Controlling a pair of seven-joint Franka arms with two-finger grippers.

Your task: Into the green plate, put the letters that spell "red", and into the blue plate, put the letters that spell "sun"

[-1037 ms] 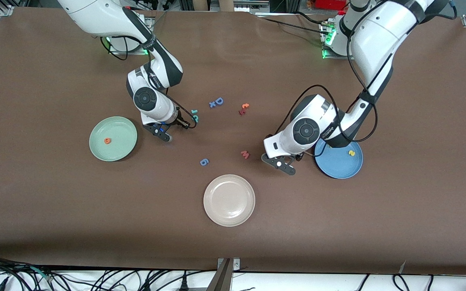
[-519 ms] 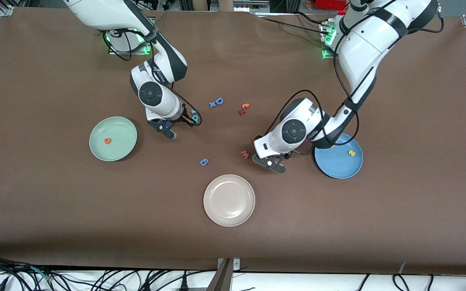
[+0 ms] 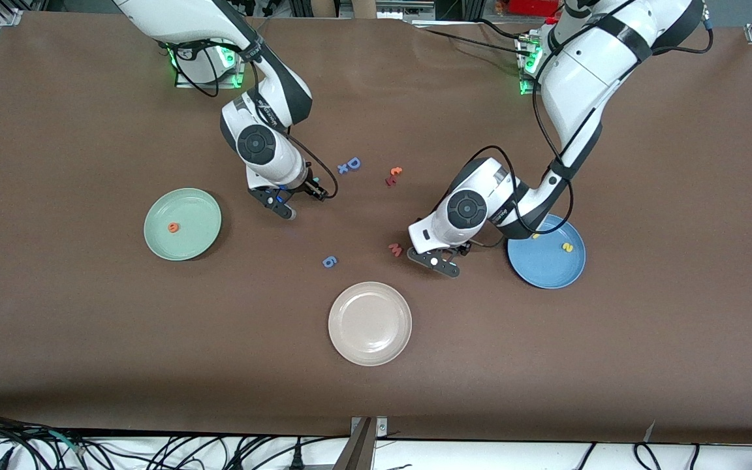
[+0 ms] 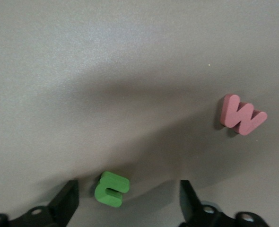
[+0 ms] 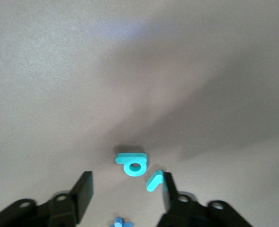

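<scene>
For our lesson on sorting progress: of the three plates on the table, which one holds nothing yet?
The cream-white plate, nearest the front camera, holds no letters. The green plate holds an orange letter, and the blue plate holds yellow ones.

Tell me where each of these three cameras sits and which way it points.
Front view: high across the table, facing both arms, seeing the three plates.
Left wrist view: on the left arm, looking down past its open left claw at the green letter and pink letter.
Right wrist view: on the right arm, over two teal letters.
Shared: the pink letter.

foam letters read "w" on a pink piece (image 4: 241,114), "D" on a blue one (image 3: 353,163).
</scene>
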